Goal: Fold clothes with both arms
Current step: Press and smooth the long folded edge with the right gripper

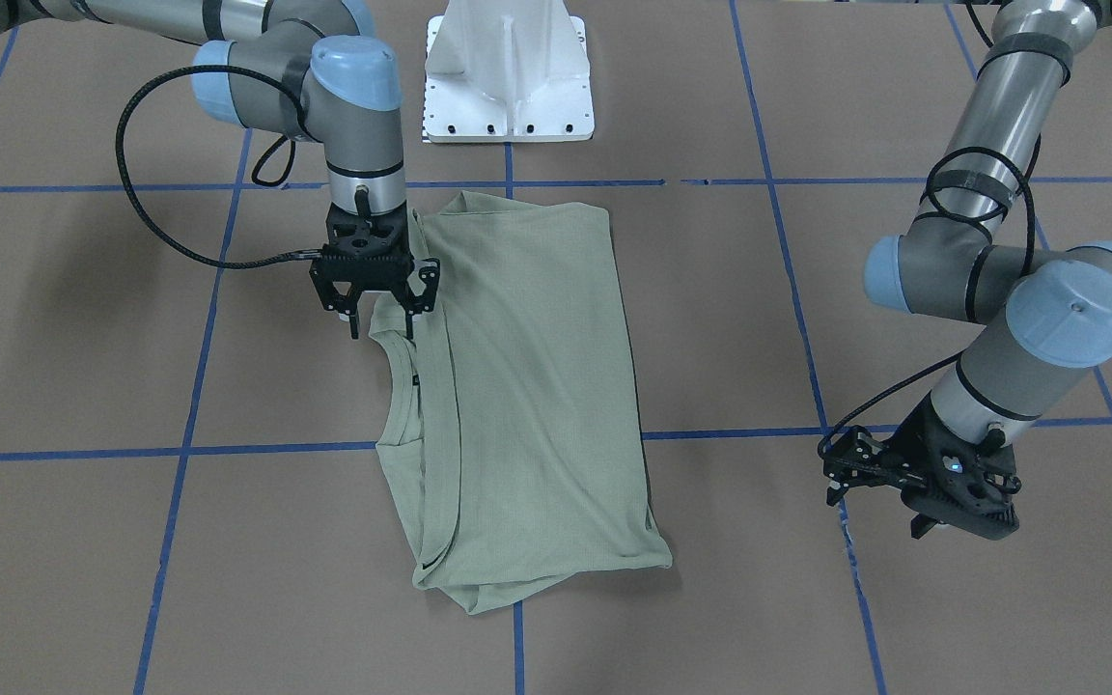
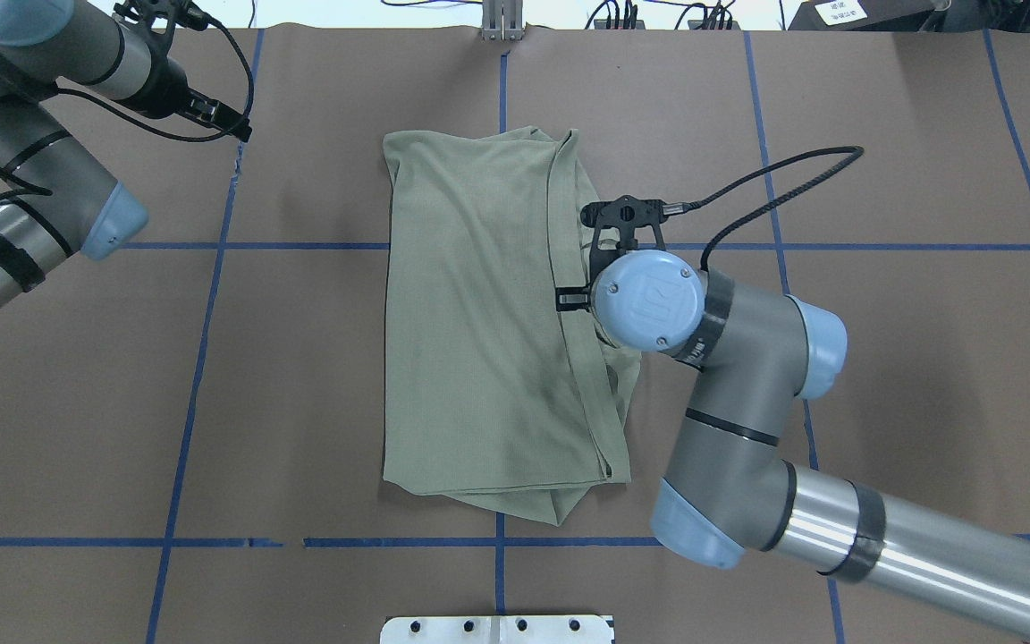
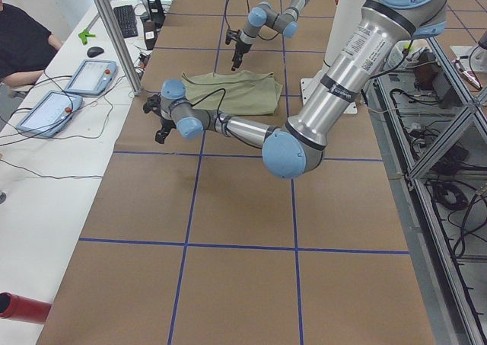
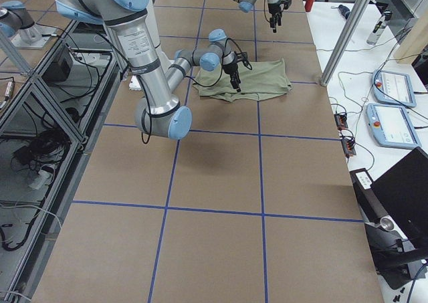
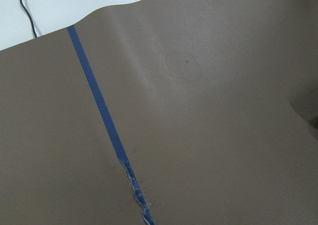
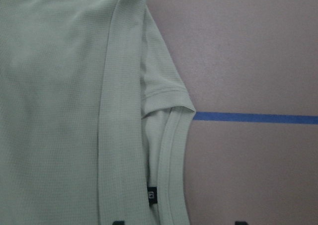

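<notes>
Nearest the camera across the table, the left gripper [image 1: 846, 471] hangs over bare brown paper [image 1: 83, 541], well apart from the cloth and holding nothing. Its fingers are spread wide, and it appears to be parked clear while its partner works. Mid-table, the sage-green shirt [image 1: 527, 386] lies folded lengthwise across the blue tape lines [image 1: 266, 450]; the right gripper [image 1: 382, 326] is at the ribbed collar [image 1: 400, 386], fingers [image 1: 410, 314] spread wide and empty astride the edge near the dark neck tag [image 6: 151, 195], still opening as it moves on across the shirt. Beyond stands the white pedestal [image 1: 508, 77], and only the right arm's looping black cable [image 1: 146, 208] trails nearby, clear of the cloth.
</notes>
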Robot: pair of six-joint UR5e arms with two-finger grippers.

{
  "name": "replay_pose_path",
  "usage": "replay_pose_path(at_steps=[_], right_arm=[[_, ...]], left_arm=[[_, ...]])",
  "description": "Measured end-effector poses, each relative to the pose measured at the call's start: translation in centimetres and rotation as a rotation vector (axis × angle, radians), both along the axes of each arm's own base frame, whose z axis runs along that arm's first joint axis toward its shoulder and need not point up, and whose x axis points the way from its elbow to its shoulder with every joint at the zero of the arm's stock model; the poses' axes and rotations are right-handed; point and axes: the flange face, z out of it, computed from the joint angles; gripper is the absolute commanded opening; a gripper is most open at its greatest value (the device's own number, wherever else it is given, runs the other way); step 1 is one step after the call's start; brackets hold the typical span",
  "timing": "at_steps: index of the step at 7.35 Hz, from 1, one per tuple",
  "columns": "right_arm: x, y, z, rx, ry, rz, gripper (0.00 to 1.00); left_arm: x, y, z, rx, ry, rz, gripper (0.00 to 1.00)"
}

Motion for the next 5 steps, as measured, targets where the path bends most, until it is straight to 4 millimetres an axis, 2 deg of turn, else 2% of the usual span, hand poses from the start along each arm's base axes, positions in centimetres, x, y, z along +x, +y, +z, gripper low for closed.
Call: replay_pose_path(at_steps=[1,2,4,5], right_arm=[[-2.4,-1.2,-1.5,-0.025,0.001,-0.040,1.00],[-3.7,-1.5,-2.3,-0.049,0.011,-0.100,1.00],[-3.7,-0.8,-2.0,-0.078,0.078,-0.186,1.00],[-3.6,0.2,-1.7,-0.086,0.117,-0.215,1.00]], left_arm=[[0.0,0.0,0.0,0.000,0.000,0.000,1.00],[0.0,0.0,0.0,0.000,0.000,0.000,1.00],[0.0,0.0,0.0,-0.002,0.000,-0.001,1.00],[0.0,0.0,0.1,-0.003,-0.001,-0.001,1.00]])
